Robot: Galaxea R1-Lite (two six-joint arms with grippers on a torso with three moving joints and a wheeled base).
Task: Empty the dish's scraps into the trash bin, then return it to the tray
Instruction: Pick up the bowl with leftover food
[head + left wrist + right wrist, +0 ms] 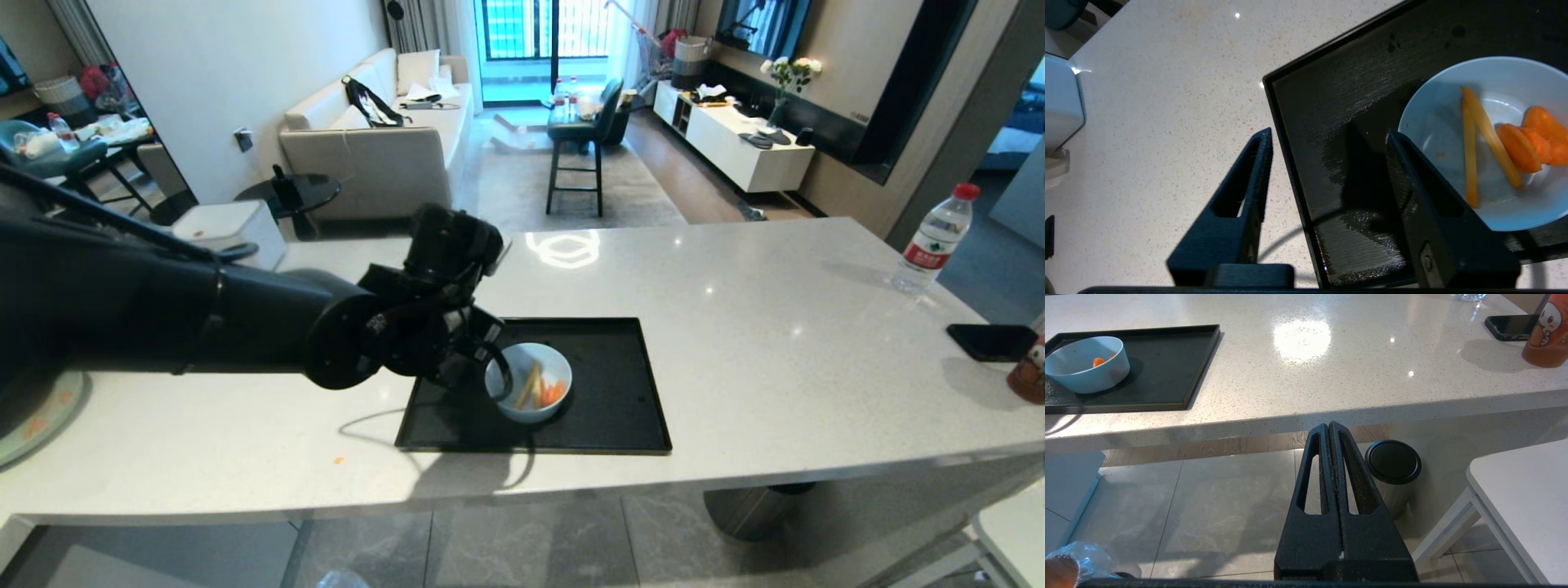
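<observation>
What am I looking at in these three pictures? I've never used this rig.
It is a two-armed robot. The head camera looks down on a pale speckled stone counter. A flat black rectangular tray lies there, holding a small pale-blue round bowl of yellow and orange food sticks. The left wrist camera shows the left gripper open, one finger beside the bowl's rim, holding nothing. The right wrist camera shows the right gripper shut and empty, parked below the counter's edge.
</observation>
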